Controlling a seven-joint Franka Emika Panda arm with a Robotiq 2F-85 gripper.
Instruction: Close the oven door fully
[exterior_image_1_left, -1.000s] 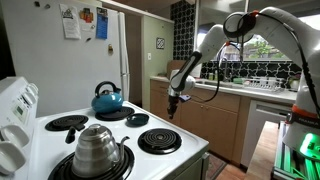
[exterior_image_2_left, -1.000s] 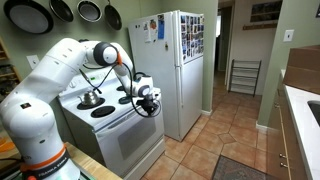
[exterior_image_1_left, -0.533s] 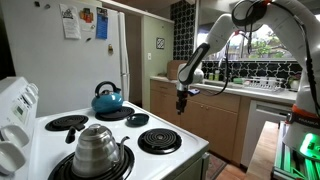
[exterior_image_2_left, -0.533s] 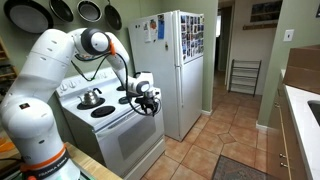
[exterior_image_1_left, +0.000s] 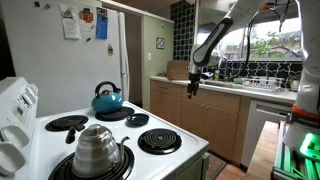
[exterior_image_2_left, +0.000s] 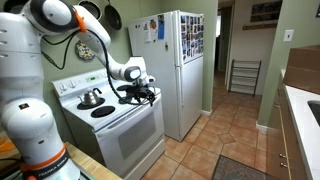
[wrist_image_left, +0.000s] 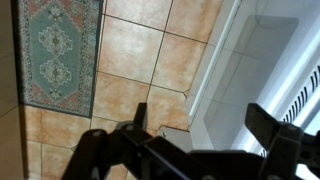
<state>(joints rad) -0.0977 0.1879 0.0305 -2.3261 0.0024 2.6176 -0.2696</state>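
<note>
The arm reaches over from the side, and its claw (exterior_image_2_left: 141, 93) hangs in the air just off the front corner of the stove (exterior_image_2_left: 82, 87), up around cooktop level and touching nothing. Looking down from the wrist, the claw (wrist_image_left: 200, 122) is spread wide with nothing between its fingers (wrist_image_left: 137, 128); below it are floor tiles (wrist_image_left: 130, 60), a patterned rug (wrist_image_left: 60, 50) further off, and a white edge of the stove to one side. The oven door (exterior_image_2_left: 132, 140) is below the claw on the front of the stove, and from here it looks upright and flush, though the picture is too small to be sure of a gap. On the cooktop sit a blue kettle (exterior_image_1_left: 107, 98) and a steel kettle (exterior_image_1_left: 97, 148). The fridge (exterior_image_2_left: 180, 70) stands just beside the stove.
</note>
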